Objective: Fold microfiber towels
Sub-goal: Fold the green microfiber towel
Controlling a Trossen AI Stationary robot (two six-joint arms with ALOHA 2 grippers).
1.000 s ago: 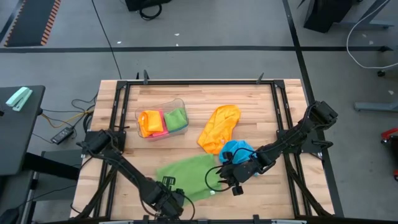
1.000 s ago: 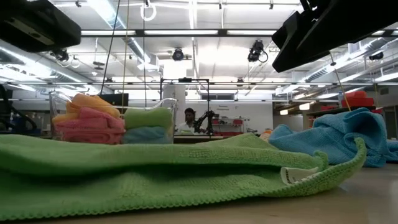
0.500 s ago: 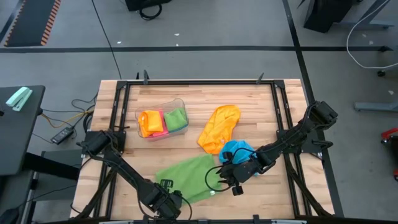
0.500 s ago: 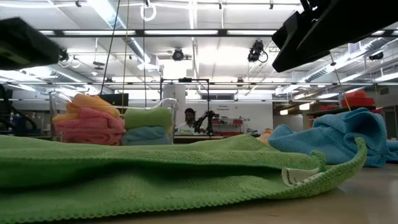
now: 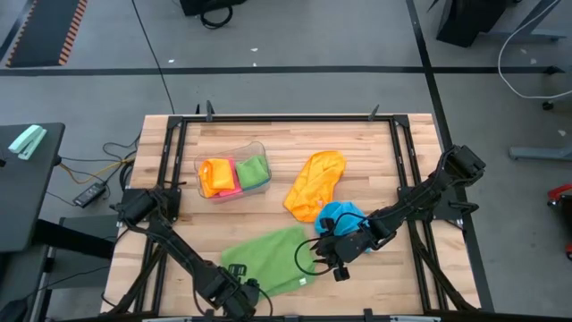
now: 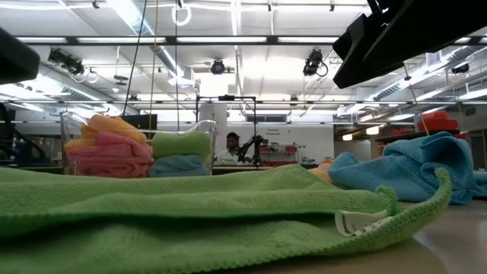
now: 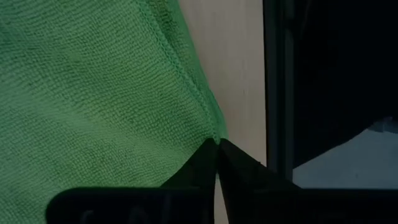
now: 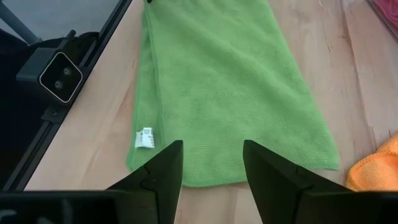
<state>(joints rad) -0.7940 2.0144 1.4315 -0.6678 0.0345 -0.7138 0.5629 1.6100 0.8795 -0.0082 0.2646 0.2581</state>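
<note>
A green microfiber towel (image 5: pixel 268 258) lies folded over on the table near the front edge, its white label (image 8: pixel 145 138) at the right end. My left gripper (image 7: pixel 216 144) is down at the towel's near left corner, shut on it. My right gripper (image 8: pixel 212 163) hangs open just off the towel's right end (image 5: pixel 332 265), touching nothing. A sky blue towel (image 5: pixel 344 217) and an orange towel (image 5: pixel 315 183) lie crumpled farther back. In the low view the green towel (image 6: pixel 190 221) fills the foreground. My left gripper pinches the green towel's corner (image 7: pixel 210 129) between its two fingertips, only at their ends. The fingers come from above, pointing steeply down. The rest of the towel lies on the table; one layer or several, I cannot tell.
A clear plastic tub (image 5: pixel 234 170) with folded orange, pink and green cloths stands at the back left. A black metal frame (image 5: pixel 407 179) rims the table. The low camera's housing (image 8: pixel 59 78) sits at the near edge beside the towel.
My left gripper has moved a little toward the table's near edge and downward, staying shut on the green towel's corner. The towel's near edge has been drawn along with it, and the label end has shifted slightly in the low view.
</note>
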